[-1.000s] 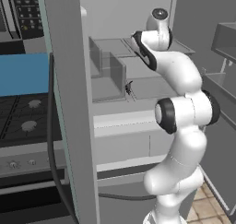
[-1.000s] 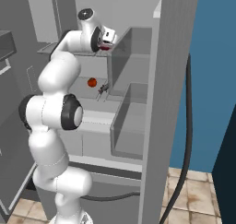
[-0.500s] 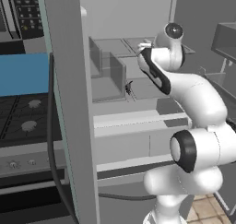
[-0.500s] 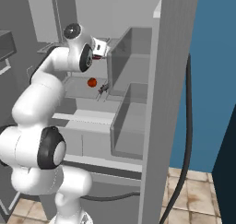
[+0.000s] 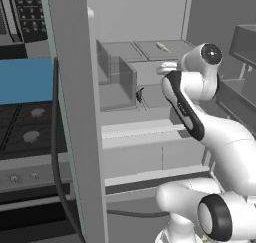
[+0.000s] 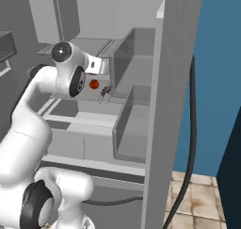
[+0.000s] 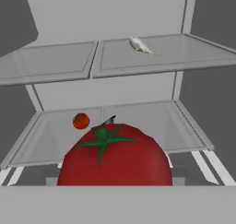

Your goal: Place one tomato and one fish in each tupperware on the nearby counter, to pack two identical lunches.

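A large red tomato (image 7: 115,156) with a green stalk sits right in front of the hand camera, and my gripper (image 5: 167,67) is shut on it; the fingers themselves are hidden. The hand hovers in front of the open fridge's middle shelf. A second tomato (image 6: 94,84) (image 7: 81,120) lies on that shelf toward its left. A pale fish (image 7: 140,45) (image 5: 162,47) rests on the upper right shelf. The tupperware and the counter are out of view.
The open fridge door (image 5: 75,112) stands left of the arm, its door bins (image 6: 134,129) on the right side. A small dark object (image 7: 110,120) sits mid-shelf near the second tomato. A black stove (image 5: 25,127) lies to the far left.
The arm has folded lower and swung, drawing the hand with the tomato back out from the fridge shelves, to the right and down in the left base view.
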Tool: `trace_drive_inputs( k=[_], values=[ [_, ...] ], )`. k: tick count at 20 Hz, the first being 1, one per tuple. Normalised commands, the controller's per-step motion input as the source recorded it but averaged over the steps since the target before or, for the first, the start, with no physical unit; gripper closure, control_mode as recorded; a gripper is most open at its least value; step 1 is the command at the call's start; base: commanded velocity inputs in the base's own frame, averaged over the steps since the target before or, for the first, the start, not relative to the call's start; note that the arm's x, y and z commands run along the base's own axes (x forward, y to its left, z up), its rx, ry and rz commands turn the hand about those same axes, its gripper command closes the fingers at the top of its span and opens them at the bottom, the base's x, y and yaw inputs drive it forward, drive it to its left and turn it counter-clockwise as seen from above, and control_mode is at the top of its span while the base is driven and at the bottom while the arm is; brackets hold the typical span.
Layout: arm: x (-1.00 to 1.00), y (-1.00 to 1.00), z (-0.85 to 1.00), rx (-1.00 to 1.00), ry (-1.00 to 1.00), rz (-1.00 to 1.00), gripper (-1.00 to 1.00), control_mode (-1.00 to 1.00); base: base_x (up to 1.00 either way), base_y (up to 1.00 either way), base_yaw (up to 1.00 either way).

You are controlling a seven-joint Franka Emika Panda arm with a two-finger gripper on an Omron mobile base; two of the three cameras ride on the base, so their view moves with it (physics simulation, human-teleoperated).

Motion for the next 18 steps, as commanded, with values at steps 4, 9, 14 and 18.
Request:
trace_drive_inputs(
  k=[4,9,14,18],
  values=[
    [-0.50,0.00,0.00,0.00,0.00,0.01,1.00,1.00,-0.50,0.02,0.01],
    [0.00,0.00,0.00,0.00,0.00,0.00,1.00,1.00,-1.00,0.10,0.01],
    [0.00,0.00,0.00,0.00,0.00,0.00,1.00,1.00,-1.00,0.22,0.00],
    [0.00,0.00,0.00,0.00,0.00,0.00,1.00,1.00,-0.97,0.36,0.00]
  ],
)
